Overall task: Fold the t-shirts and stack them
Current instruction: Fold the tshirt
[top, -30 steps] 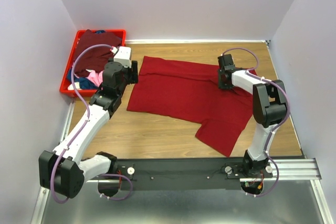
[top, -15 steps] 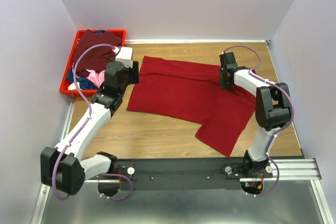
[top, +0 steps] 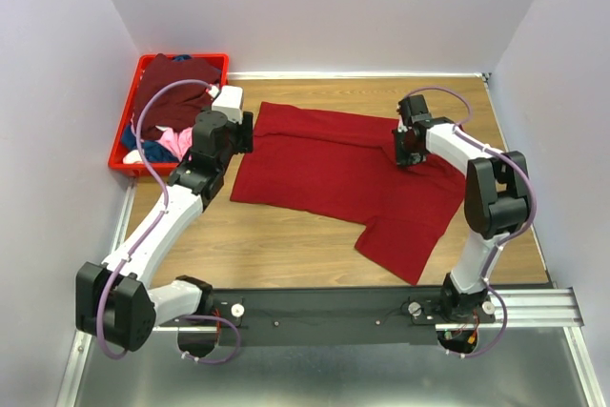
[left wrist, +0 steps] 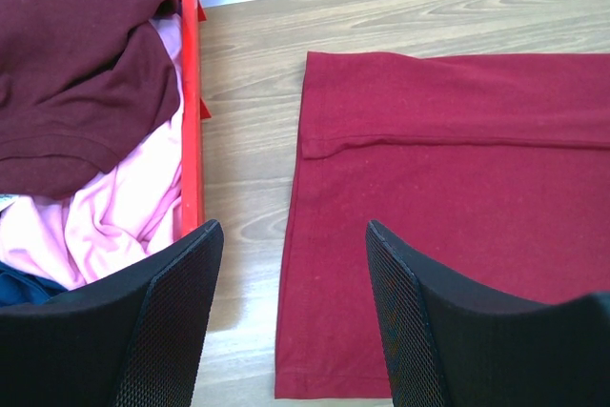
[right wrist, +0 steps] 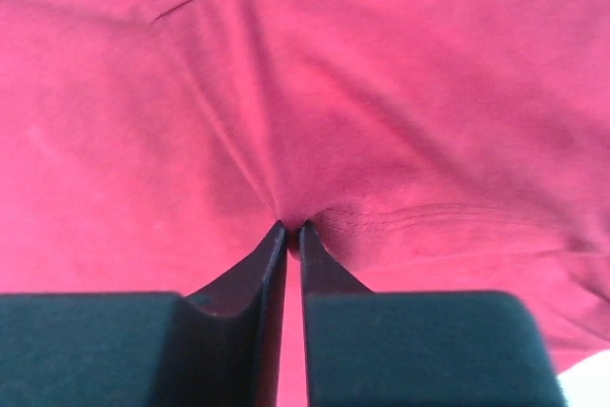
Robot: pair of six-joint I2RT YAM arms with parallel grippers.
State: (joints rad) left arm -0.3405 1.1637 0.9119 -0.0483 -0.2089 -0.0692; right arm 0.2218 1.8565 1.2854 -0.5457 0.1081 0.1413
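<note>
Pale walls (top: pixel 324 7) box in a wooden table top (top: pixel 286 245); at the upper left of the overhead view a red plastic crate (top: pixel 225 66) sits in the corner, with a dark maroon t-shirt (top: pixel 172 83) heaped on top, a pink t-shirt (left wrist: pixel 114 207) beneath it and a scrap of blue cloth (left wrist: pixel 24 285) at the crate's near end; just right of the crate the left gripper (left wrist: pixel 291 331) hangs above the wood, jaws well apart and clamping nothing, and the left edge of the bright red t-shirt (top: pixel 334 173) shows between its fingers; that shirt lies spread flat across the middle of the table, with one part reaching toward the lower right of the frame; on its upper right portion the right gripper (right wrist: pixel 294 228) presses down onto the cloth, jaws drawn almost together and pinching a small pucker of red fabric, with creases fanning out from the tips.
</note>
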